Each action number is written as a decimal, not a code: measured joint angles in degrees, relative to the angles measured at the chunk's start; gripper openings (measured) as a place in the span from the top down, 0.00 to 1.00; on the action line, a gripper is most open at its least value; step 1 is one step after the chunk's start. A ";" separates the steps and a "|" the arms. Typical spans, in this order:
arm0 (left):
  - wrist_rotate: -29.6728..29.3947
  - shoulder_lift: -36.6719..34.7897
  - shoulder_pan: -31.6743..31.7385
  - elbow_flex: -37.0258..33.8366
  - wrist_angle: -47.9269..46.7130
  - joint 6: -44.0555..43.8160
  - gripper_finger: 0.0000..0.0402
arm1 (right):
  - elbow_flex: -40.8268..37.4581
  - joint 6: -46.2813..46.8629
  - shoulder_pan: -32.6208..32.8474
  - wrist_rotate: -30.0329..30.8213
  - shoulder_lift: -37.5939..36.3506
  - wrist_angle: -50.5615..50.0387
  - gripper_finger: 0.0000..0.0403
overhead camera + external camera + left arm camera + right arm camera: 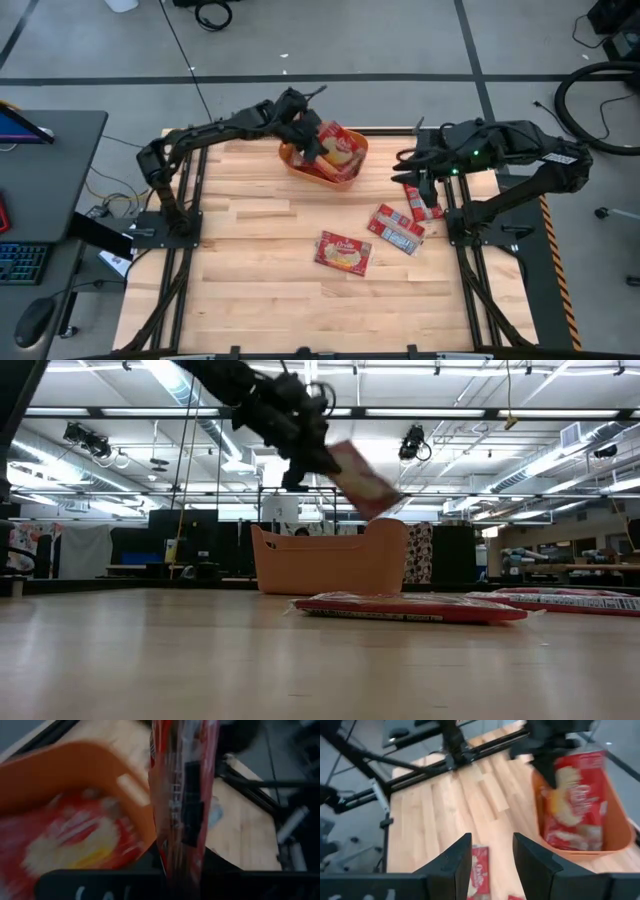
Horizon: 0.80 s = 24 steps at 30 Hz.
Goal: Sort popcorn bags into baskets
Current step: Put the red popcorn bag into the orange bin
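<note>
Over the orange plastic tub [322, 163], the left gripper [312, 138] had its jaws clamped on a flat red popcorn packet with a cream panel [360, 480], hanging tilted above the rim. At least one more packet seemed to lie inside, though blur hid the count. The right gripper [492, 851] hovered above the wooden counter [260, 280] with jaws apart and empty, near three loose packets [344, 252]. Judged step: dropping into the tub; next, parting the left jaws over its middle.
</note>
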 joint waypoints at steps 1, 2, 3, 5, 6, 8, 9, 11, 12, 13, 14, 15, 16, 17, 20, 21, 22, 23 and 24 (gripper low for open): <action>-0.03 0.76 0.77 0.00 -0.54 -0.72 0.93 | 0.00 0.01 0.74 -0.09 0.19 0.03 0.64; -0.19 1.44 1.61 0.00 -0.94 -1.75 0.93 | 0.00 0.02 1.48 -0.11 0.36 0.12 0.64; -0.56 2.11 2.36 0.00 -1.82 -3.05 0.93 | 0.00 0.02 2.22 -0.11 0.55 0.21 0.64; -1.32 3.64 3.27 0.00 -1.97 -5.76 0.93 | 0.00 0.02 3.72 0.02 0.91 0.46 0.64; -1.74 4.42 3.59 0.00 -2.02 -7.34 0.93 | -0.04 0.01 4.36 0.23 1.19 0.45 0.64; -4.04 6.11 3.85 0.02 -1.89 -11.34 0.93 | -0.38 0.02 5.52 1.16 1.58 0.89 0.64; -6.06 7.07 3.85 0.02 -2.02 -14.07 0.93 | -0.68 0.07 6.08 1.64 1.77 0.91 0.64; -10.16 8.51 3.83 0.02 -2.14 -19.67 0.91 | -1.12 0.53 6.98 2.41 2.12 0.94 0.64; -10.94 9.07 3.78 0.00 -2.21 -21.20 0.89 | -1.36 0.98 7.46 2.74 2.32 0.93 0.64; -11.30 9.28 3.67 0.00 -1.72 -21.77 0.87 | -1.46 1.40 7.90 2.94 2.57 0.74 0.64; -11.66 9.30 3.62 0.00 -1.38 -22.00 0.84 | -1.58 1.68 8.31 3.05 2.78 0.56 0.64; -11.77 9.27 3.45 0.01 -1.39 -21.91 0.80 | -1.82 1.88 8.78 3.06 2.95 0.36 0.64; -11.92 9.15 3.41 0.02 -1.33 -21.55 0.76 | -2.07 1.99 9.23 3.08 3.08 0.22 0.64; -12.10 8.95 3.41 0.00 -1.43 -20.96 0.72 | -2.35 1.98 9.62 3.08 3.17 0.27 0.64; -12.90 7.75 3.57 0.02 -2.17 -19.83 0.61 | -3.11 2.03 10.37 3.11 3.49 0.45 0.64; -13.26 7.08 3.71 0.02 -2.92 -19.08 0.58 | -3.47 2.14 10.37 3.08 3.65 0.49 0.64; -13.90 6.30 3.74 0.02 -3.98 -17.84 0.55 | -3.80 2.60 10.37 3.08 3.76 0.53 0.64; -15.22 5.49 3.74 0.02 -5.46 -16.43 0.53 | -4.24 3.13 10.37 3.10 3.80 0.55 0.64; -17.14 4.69 3.73 0.02 -7.23 -14.68 0.51 | -4.76 3.65 10.36 3.08 3.80 0.43 0.64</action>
